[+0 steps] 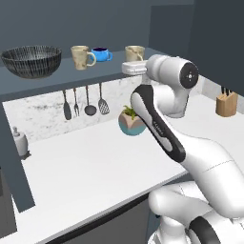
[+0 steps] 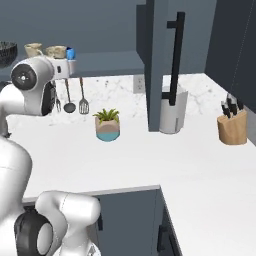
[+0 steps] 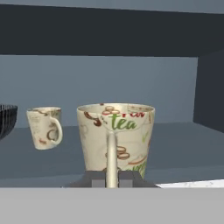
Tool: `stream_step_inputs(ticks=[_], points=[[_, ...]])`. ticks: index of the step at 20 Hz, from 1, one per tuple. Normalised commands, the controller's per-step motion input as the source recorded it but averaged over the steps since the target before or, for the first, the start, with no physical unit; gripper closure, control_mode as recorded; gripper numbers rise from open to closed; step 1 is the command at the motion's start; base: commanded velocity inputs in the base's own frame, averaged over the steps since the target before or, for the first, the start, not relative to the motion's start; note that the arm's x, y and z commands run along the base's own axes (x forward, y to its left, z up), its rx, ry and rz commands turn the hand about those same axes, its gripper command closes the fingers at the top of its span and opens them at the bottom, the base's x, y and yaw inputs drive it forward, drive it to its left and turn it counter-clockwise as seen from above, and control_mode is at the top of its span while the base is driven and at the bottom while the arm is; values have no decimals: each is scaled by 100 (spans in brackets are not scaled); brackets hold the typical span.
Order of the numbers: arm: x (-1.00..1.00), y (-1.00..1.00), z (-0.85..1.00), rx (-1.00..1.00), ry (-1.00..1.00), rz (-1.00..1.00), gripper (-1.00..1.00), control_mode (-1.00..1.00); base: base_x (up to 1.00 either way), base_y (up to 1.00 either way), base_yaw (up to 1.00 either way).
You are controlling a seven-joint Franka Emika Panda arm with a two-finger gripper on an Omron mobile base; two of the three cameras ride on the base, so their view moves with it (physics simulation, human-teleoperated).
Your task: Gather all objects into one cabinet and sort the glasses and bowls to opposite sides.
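On the cabinet (image 1: 100,72) shelf stand, left to right, the dark ribbed bowl (image 1: 32,61), a cream mug (image 1: 82,57), the blue cup (image 1: 101,54) and a second cream mug (image 1: 135,53). My gripper (image 3: 111,177) is shut on the loop handle of that right mug (image 3: 116,135), which is upright near the shelf's front edge. I cannot tell whether it rests on the shelf or hangs just above it. In the hand view the other mug (image 3: 43,127) is to its left and the bowl's rim (image 3: 6,118) is at the far left edge. In the right base view the hand hides the held mug's (image 2: 56,51) lower part.
The open cabinet door (image 2: 160,60) with its black bar handle stands to the right of the shelf. Below are hanging utensils (image 1: 86,102), a potted plant (image 1: 131,121), a grey canister (image 2: 172,112), a knife block (image 2: 232,125) and a small dispenser (image 1: 19,140) on the white counter.
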Motion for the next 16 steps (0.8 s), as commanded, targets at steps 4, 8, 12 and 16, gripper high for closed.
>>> stream_step_inputs(ticks=[4,8,12,16], points=[[96,23,-4,-1,0,5,100,-100,0,0,0],[87,34,-10,-2,0,8,100,-100,0,0,0],[74,18,-12,0,0,9,100,-100,0,0,0],[68,10,-17,0,0,9,100,-100,0,0,0]])
